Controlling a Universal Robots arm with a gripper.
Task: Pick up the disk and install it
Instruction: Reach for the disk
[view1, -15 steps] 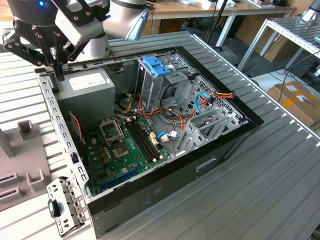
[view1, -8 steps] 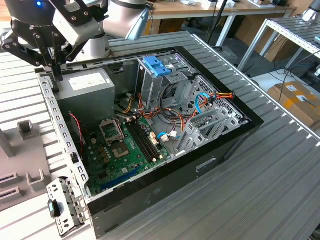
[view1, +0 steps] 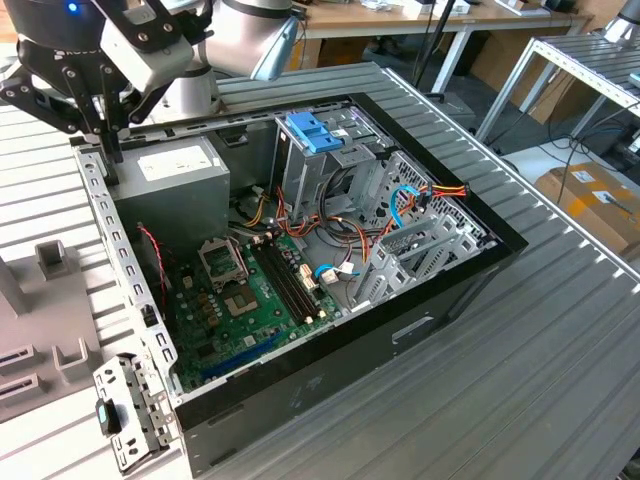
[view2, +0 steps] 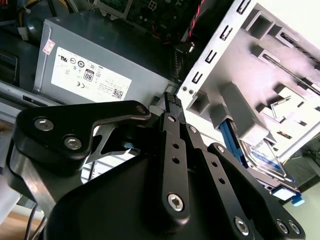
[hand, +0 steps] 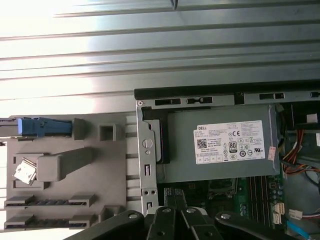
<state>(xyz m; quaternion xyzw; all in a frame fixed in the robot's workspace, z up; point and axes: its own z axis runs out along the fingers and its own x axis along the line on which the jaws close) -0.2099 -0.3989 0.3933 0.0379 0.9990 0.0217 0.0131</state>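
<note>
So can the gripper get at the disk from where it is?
Probably yes: the disk stands on edge in the grey holder beside the case, nothing covering it, and the gripper hangs close by.

A ribbed grey aluminium worktop (view1: 520, 340) of long parallel slats runs across the exterior view, from its left edge down to its lower right corner. In the first wrist view, strong light washes part of these slats (hand: 150, 45) nearly white. Along the top of the exterior view stands a long light-brown wooden desk (view1: 400, 20) on pale metal legs, with a thin black pole (view1: 437, 45) slanting in front of it. At the exterior view's right, a silver frame of aluminium rails (view1: 590, 70) stands apart from the worktop. Between them lies smooth grey floor (view1: 515, 135), crossed by dark cables (view1: 580, 150). A brown cardboard box (view1: 600, 200) sits on the floor near the cables.
</note>
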